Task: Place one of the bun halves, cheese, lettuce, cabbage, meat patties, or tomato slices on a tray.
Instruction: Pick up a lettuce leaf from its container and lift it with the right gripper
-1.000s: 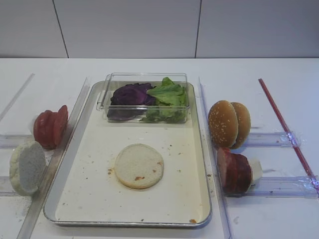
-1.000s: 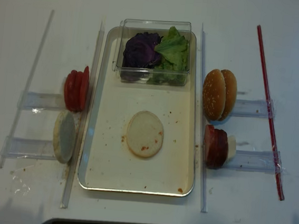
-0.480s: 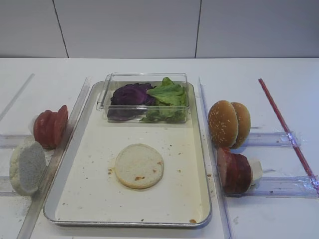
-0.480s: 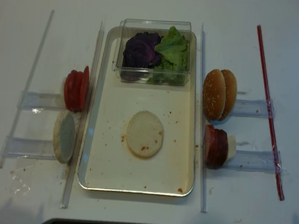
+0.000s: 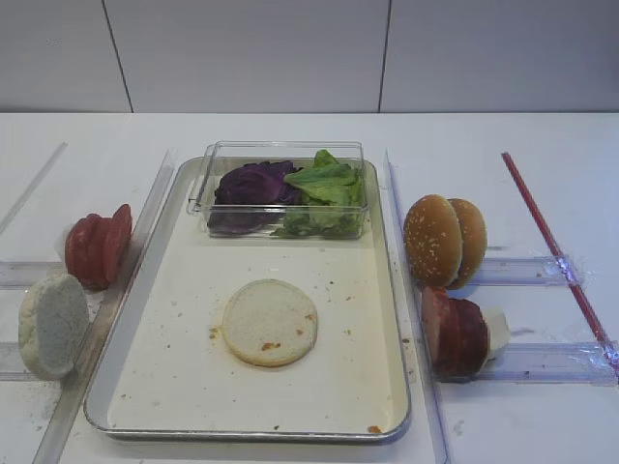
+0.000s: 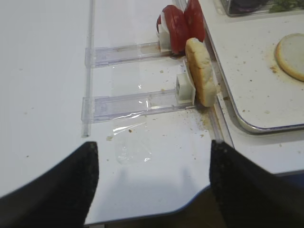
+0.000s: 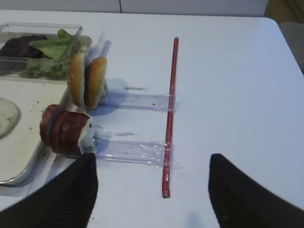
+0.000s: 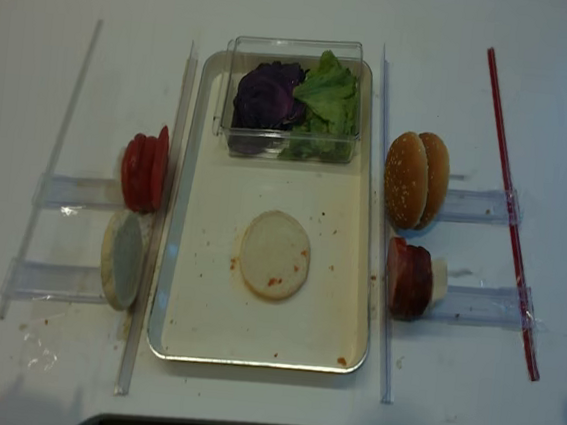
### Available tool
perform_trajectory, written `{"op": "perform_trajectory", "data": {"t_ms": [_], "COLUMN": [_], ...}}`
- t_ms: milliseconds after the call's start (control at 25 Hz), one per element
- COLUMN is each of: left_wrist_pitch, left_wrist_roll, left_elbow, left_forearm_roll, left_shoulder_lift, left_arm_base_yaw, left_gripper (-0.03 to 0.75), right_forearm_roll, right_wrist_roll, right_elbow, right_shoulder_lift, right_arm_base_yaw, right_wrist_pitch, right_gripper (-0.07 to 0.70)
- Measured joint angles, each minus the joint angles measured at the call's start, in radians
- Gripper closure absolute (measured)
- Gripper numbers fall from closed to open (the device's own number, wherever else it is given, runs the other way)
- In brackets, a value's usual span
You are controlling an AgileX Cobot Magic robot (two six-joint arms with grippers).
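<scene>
A flat pale bun half [image 5: 270, 322] [image 8: 274, 254] lies in the middle of the silver tray [image 5: 174, 377] [image 8: 193, 314]. Two sesame bun halves [image 5: 443, 240] [image 7: 86, 80] stand on edge right of the tray, with the meat patties [image 5: 455, 332] [image 7: 62, 129] just in front of them. Tomato slices [image 5: 98, 246] [image 6: 182, 26] stand on the left. Lettuce [image 5: 329, 188] and cabbage [image 5: 253, 184] fill the box at the tray's far end. Cheese is out of view. My right gripper [image 7: 152, 190] and my left gripper [image 6: 152, 185] both hang open over bare table, holding nothing.
A speckled floury disc [image 5: 53, 324] [image 6: 202, 71] stands on edge near the tomato slices. The greens sit in a clear plastic box [image 5: 280, 155]. Clear plastic rails [image 5: 542, 362] and a red strip [image 5: 556, 256] lie on the table. The table's front edge [image 6: 190, 204] is below my left gripper.
</scene>
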Motion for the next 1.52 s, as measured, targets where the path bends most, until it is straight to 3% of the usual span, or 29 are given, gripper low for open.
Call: {"op": "perform_trajectory", "data": {"t_ms": [240,400,760,1120,1520], "left_wrist_pitch": [0.0,0.0,0.0,0.0,0.0], "left_wrist_roll": [0.0,0.0,0.0,0.0,-0.004], "left_elbow": [0.0,0.0,0.0,0.0,0.0], "left_forearm_roll": [0.0,0.0,0.0,0.0,0.0], "left_shoulder_lift": [0.0,0.0,0.0,0.0,0.0], "left_arm_base_yaw": [0.0,0.0,0.0,0.0,0.0], "left_gripper": [0.262,0.262,0.263,0.263,0.263], "right_forearm_roll": [0.041,0.043,0.055,0.063,0.063], "right_wrist_roll": [-0.008,-0.014,-0.062,-0.175,-0.244], "right_elbow": [-0.088,-0.163,-0.393,-0.62,-0.888], "right_shoulder_lift": [0.109,0.254,0.557,0.806,1.133], "right_arm_base_yaw": [0.0,0.0,0.0,0.071,0.172], "right_wrist_pitch": [0.006,0.04,0.065,0.086,0.146], "right_gripper": [0.12,0.12,0.12,0.12,0.12]}}
